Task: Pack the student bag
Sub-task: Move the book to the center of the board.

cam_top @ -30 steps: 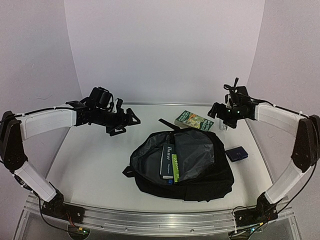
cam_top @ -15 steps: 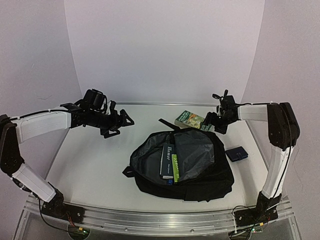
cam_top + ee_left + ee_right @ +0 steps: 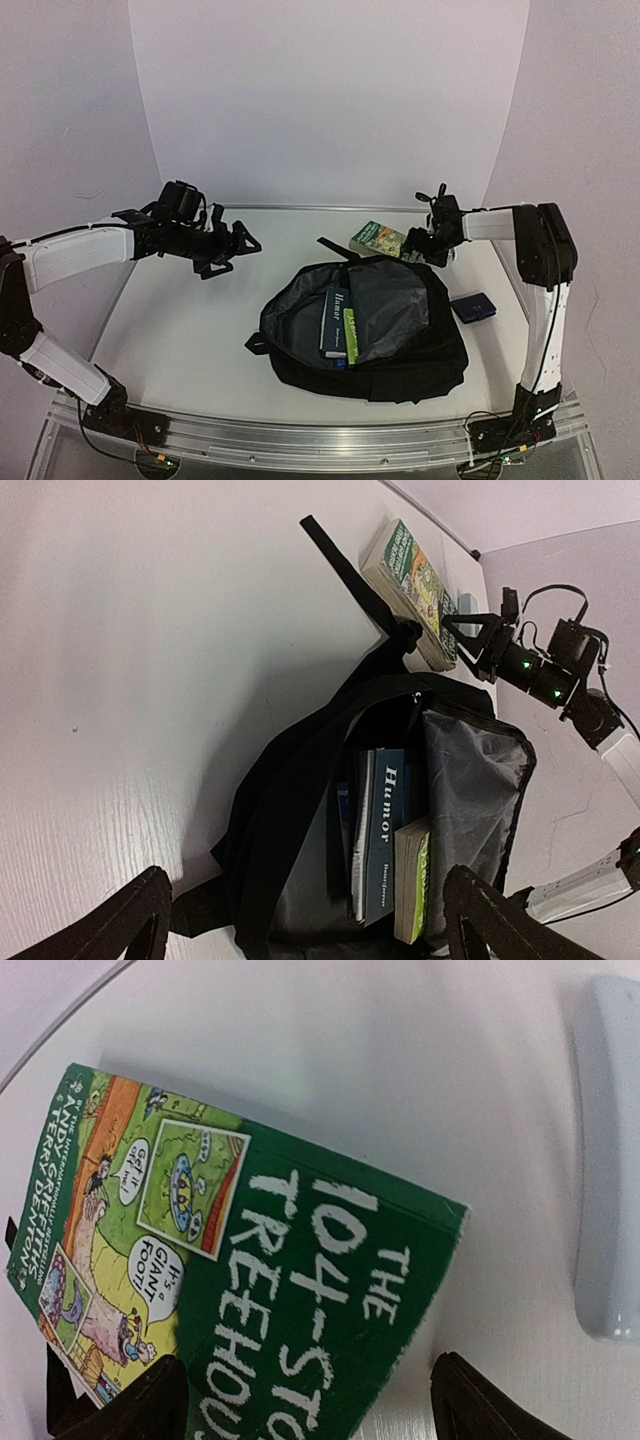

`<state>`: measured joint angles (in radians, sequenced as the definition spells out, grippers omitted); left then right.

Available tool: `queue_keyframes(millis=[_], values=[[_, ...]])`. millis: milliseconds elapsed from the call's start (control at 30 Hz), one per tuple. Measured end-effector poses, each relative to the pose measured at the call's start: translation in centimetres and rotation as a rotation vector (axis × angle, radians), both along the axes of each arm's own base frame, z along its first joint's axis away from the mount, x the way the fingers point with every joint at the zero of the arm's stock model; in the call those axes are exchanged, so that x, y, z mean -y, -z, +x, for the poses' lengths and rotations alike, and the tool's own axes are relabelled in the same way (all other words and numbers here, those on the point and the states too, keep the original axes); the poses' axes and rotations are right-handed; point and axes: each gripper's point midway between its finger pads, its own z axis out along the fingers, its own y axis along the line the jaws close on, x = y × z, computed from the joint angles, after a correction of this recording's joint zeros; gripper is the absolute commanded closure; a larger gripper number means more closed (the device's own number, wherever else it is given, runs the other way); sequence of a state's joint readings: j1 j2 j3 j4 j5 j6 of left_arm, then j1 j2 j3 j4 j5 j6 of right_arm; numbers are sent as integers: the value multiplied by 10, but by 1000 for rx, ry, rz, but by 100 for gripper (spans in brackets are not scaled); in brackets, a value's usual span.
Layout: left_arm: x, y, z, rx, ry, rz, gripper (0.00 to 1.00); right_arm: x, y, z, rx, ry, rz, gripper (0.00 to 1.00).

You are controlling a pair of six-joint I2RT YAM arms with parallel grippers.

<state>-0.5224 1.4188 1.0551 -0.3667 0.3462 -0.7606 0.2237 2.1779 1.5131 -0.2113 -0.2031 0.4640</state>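
- Top external view: your student bag [image 3: 405, 375] lies on the bench [image 3: 180, 330], near the middle and a little to the right. Its mouth is unzipped and faces up, so the grey lining shows. I think it lies like this so that things can go in from above.
- Two books stand in the opening with their spines up: a blue Humor book [image 3: 336, 322] and a green-spined book [image 3: 351, 335] touching it. They sit near the middle, against the grey flap on their right, so the left part of the pocket seems free for more.
- The Treehouse book [image 3: 385, 240] lies flat, cover up, just beyond the far edge of the bag. It is probably the next thing to pack.
- Your right hand [image 3: 428, 243] is over the right end of this book. In the right wrist view its fingers are spread wide, one over the cover and one over the bare bench, and they grasp nothing. I judge it is lining up to take the book by that end.
- A pale oblong thing [image 3: 605, 1160] lies just beside the book, so watch that outer finger.
- Your left hand [image 3: 235, 250] hovers to the far left of the bag, released and with nothing in it. This probably keeps it out of the right arm's way.
- A small dark blue pouch [image 3: 473, 307] lies right of the bag, not touching it.
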Motion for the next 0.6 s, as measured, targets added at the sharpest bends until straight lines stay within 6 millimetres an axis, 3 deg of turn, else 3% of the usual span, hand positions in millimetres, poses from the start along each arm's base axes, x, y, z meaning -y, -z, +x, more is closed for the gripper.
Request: queue_keyframes(millis=[233, 400, 600], values=[[-4, 3, -7, -7, -4, 0, 5, -9, -6, 26, 74, -115, -45, 20], [-5, -2, -9, 3, -6, -7, 5, -21, 2, 38, 108, -217, -70, 21], [-7, 0, -10, 5, -11, -1, 5, -54, 0, 46, 171, -342, -102, 21]])
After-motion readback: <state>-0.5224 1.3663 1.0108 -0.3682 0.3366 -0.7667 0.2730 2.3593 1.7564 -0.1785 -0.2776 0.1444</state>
